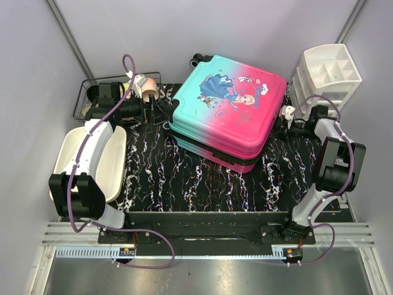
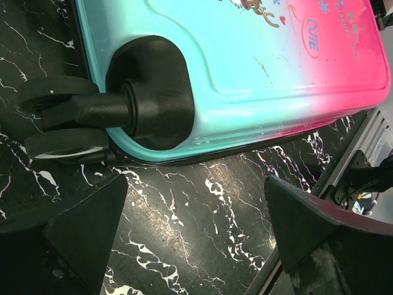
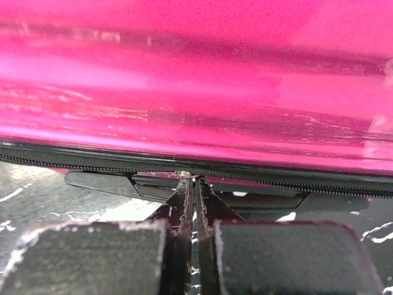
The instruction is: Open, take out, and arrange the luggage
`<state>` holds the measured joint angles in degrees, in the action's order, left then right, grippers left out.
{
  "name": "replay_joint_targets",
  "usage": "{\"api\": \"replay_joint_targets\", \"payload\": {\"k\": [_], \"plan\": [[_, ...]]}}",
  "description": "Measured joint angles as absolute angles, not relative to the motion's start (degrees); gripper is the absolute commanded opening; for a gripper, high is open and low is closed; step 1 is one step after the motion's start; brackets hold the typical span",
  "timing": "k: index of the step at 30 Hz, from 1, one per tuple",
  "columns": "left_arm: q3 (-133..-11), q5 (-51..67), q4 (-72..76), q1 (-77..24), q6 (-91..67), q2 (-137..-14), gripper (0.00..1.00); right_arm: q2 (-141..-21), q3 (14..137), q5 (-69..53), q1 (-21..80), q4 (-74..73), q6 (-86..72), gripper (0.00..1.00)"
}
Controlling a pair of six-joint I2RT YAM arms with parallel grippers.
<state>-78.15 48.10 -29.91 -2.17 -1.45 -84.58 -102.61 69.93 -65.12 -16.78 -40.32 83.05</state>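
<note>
- The luggage [image 1: 230,114], a teal-to-pink hard-shell case with a cartoon print, lies flat between the two sets of jaws. Its lid is down on the lower half. I judge the task to be at its opening step: nothing is taken out or arranged yet.
- From above, the two halves look slightly offset, with a dark band between them. I cannot tell how much of the zip is undone, and the inside is fully hidden.
- A white tub [image 1: 86,163] lies behind the left jaws, toward that arm's base. A white drawer organizer [image 1: 325,77] stands just beyond the right jaws.
- The left gripper [image 2: 193,190] stands wide apart and holds nothing. The teal wheel corner of the case lies just ahead of it, not touched.
- The right gripper [image 3: 196,184] is closed tight, tips pressed against the pink side at the seam.
- A black wheel [image 2: 61,117] sits ahead and to the left of the left jaws.
- The zip [image 3: 92,161] runs across right in front of the right tips.
- A small brass glint [image 3: 184,175] shows at those tips. I cannot tell whether it is the zip pull or whether it is pinched.
</note>
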Motion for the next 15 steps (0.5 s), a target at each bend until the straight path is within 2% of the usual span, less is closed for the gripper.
{"api": "replay_joint_targets", "payload": {"k": [3, 8, 12, 15], "plan": [[-78.15, 48.1, -29.89, -2.17, -1.52, -85.06, 0.99, -103.44, 73.28, -62.89, -16.43, -43.51, 77.97, 0.0], [-78.15, 48.23, -29.74, -2.17, -2.11, -86.0, 0.99, -105.95, 84.51, -58.17, -16.1, -57.25, 71.26, 0.0], [-77.69, 48.29, -28.64, -2.17, -3.07, -86.35, 0.99, -109.62, 94.0, -58.57, -15.88, -66.94, 67.68, 0.0], [-77.21, 48.42, -28.36, -2.17, -3.53, -86.39, 0.99, -110.43, 96.23, -59.68, -15.79, -70.61, 66.78, 0.0]]}}
